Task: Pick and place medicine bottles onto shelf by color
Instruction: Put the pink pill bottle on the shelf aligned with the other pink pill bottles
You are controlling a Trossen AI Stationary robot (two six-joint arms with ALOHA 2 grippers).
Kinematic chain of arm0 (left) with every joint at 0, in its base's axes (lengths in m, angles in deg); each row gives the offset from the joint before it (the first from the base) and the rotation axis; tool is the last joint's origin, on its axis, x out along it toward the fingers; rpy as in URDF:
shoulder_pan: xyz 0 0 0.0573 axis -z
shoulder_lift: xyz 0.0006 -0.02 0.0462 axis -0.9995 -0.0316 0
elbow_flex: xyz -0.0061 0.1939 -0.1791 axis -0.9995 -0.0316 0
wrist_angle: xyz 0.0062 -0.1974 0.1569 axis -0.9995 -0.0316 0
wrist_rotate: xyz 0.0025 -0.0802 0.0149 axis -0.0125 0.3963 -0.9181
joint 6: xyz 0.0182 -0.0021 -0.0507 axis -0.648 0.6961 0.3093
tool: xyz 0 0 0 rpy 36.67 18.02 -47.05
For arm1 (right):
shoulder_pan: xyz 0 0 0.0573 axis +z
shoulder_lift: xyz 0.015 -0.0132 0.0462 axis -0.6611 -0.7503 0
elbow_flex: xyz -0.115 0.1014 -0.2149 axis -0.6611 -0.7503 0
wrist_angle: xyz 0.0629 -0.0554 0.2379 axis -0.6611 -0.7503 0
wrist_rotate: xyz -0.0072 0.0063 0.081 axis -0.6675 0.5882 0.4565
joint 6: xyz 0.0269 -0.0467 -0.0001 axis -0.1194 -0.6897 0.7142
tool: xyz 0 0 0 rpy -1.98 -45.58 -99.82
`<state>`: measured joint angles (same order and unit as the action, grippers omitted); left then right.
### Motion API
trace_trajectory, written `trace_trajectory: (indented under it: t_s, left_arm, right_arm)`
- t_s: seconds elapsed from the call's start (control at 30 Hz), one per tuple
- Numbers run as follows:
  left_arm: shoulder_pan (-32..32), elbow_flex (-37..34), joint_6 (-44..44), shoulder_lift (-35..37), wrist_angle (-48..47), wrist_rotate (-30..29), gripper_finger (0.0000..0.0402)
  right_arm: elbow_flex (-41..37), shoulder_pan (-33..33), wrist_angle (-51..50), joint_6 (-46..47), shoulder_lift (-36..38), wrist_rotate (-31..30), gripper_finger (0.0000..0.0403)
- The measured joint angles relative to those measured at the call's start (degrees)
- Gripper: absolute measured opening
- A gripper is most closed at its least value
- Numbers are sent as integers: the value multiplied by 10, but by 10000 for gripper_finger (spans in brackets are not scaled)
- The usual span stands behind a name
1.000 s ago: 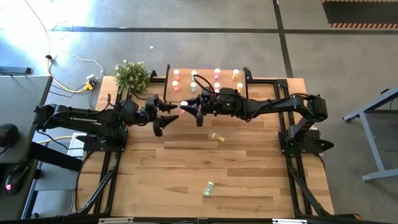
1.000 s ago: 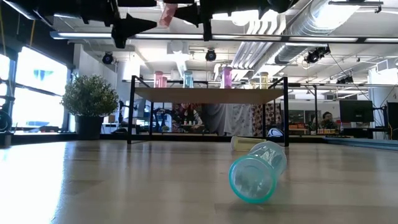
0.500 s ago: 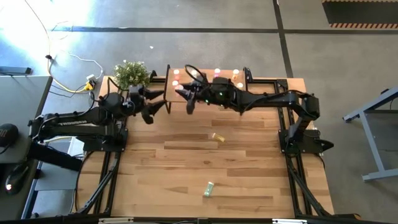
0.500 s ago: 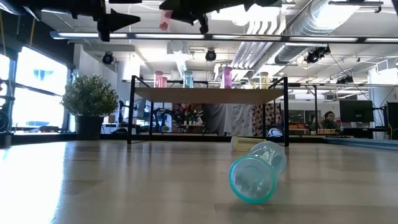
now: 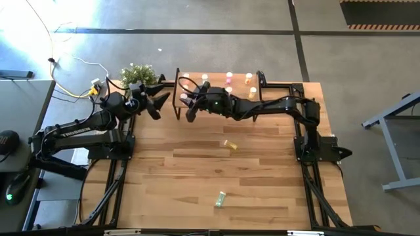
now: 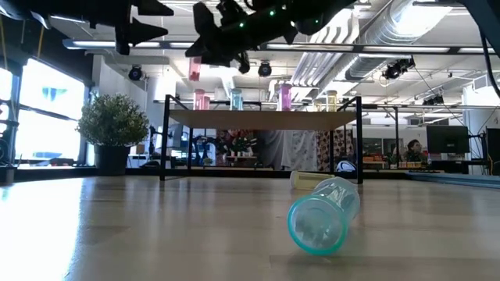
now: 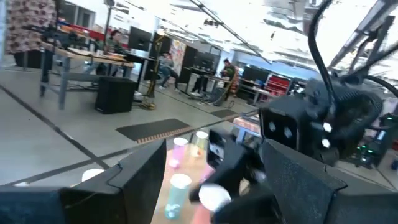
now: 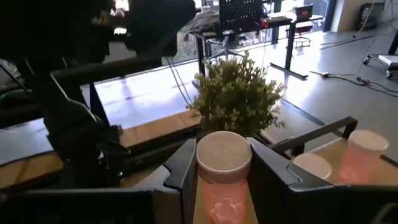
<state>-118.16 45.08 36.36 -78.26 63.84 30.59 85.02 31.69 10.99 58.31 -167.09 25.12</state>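
Note:
My right gripper (image 5: 188, 103) is shut on a salmon-red bottle with a white cap (image 8: 224, 155), above the left end of the shelf (image 5: 216, 77). In the low view the bottle (image 6: 194, 70) hangs well above the shelf top (image 6: 266, 119). Several bottles stand upright on the shelf, pink, green, salmon and yellow (image 5: 229, 78). A yellow bottle (image 5: 230, 145) and a green bottle (image 5: 221, 198) lie on their sides on the tabletop. My left gripper (image 5: 153, 103) is open and empty, left of the shelf, beside the plant. My right gripper pinches the bottle's body just below its white cap (image 8: 222, 186) between its two fingers (image 8: 180, 171). The fingers come roughly level from the table's right side. The bottle is upright and lifted clear above the shelf's left end.
A small potted plant (image 5: 138, 77) stands at the table's far left, close to the shelf's left end and my left gripper. The shelf's black legs (image 6: 165, 140) stand at the far edge. The green bottle (image 6: 322, 215) lies near the low camera. People show in the room behind.
My right gripper has carried the salmon-red bottle toward the table's left and far edges, over the shelf's left end, and has come down toward the shelf top. My left gripper has drawn back toward the far left, next to the plant, and has stayed open.

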Motion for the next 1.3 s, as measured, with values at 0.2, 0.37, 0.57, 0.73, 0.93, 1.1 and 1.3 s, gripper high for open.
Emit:
trace_trajectory:
  t_s: [0.2,0.37,0.57,0.73,0.93,1.1,1.3]
  left_arm:
    - [-17,0,0,0,-14,5,257]
    - [-26,0,0,0,-14,28,257]
    - [-27,0,0,0,-14,32,257]
    - [-27,0,0,0,-14,31,257]
    - [-27,0,-10,0,-14,30,257]
    - [-27,0,-11,0,-14,30,257]
    - [-27,0,-11,0,-14,30,257]
  right_arm:
    - [0,-4,0,-17,-28,9,99]
    - [0,-11,3,-26,-37,4,99]
    - [0,-23,12,-30,-48,14,99]
    - [0,-26,14,-32,-50,10,99]
    - [0,-35,15,-28,-56,31,99]
    - [0,-35,17,-29,-56,25,99]
    - [0,-32,17,-21,-56,11,99]
